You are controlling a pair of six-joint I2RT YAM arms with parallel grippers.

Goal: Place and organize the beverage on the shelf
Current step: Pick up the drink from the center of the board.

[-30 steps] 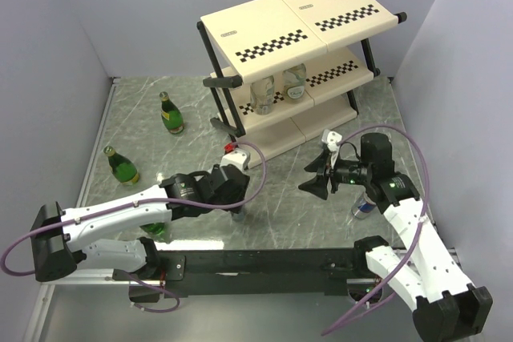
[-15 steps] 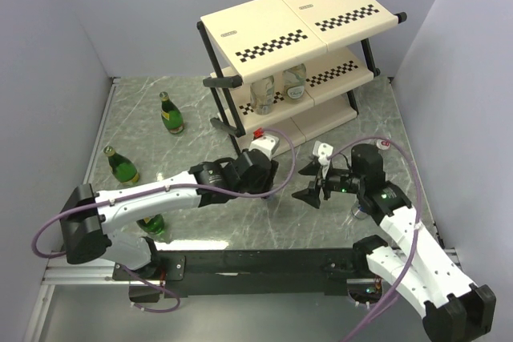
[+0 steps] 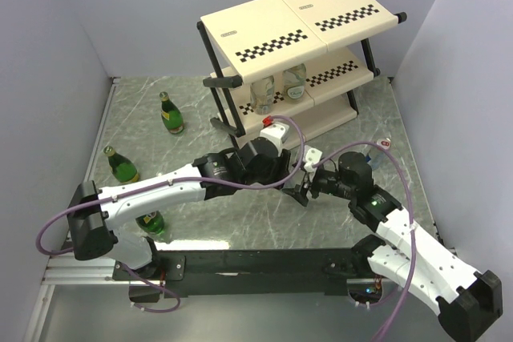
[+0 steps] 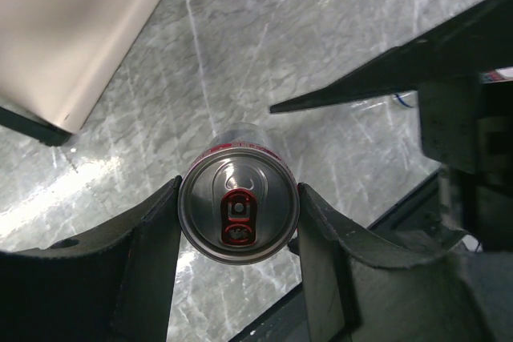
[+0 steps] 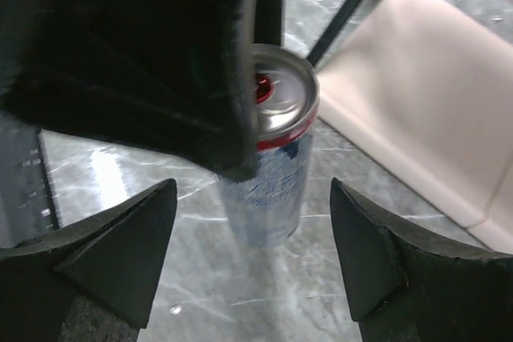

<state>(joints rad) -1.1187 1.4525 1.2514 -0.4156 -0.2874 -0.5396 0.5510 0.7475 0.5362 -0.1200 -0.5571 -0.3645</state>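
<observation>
Do not release can (image 4: 239, 212) clamped in left hand (image 4: 238, 198) before closing open right hand (image 5: 250, 198) around it: risk of drop onto counter (image 4: 264, 54)

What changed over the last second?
The left gripper, shut on the can, swung right toward the shelf. The right gripper moved left to meet it and opened wider, jaws facing the can. Green bottles and shelf stayed put.
</observation>
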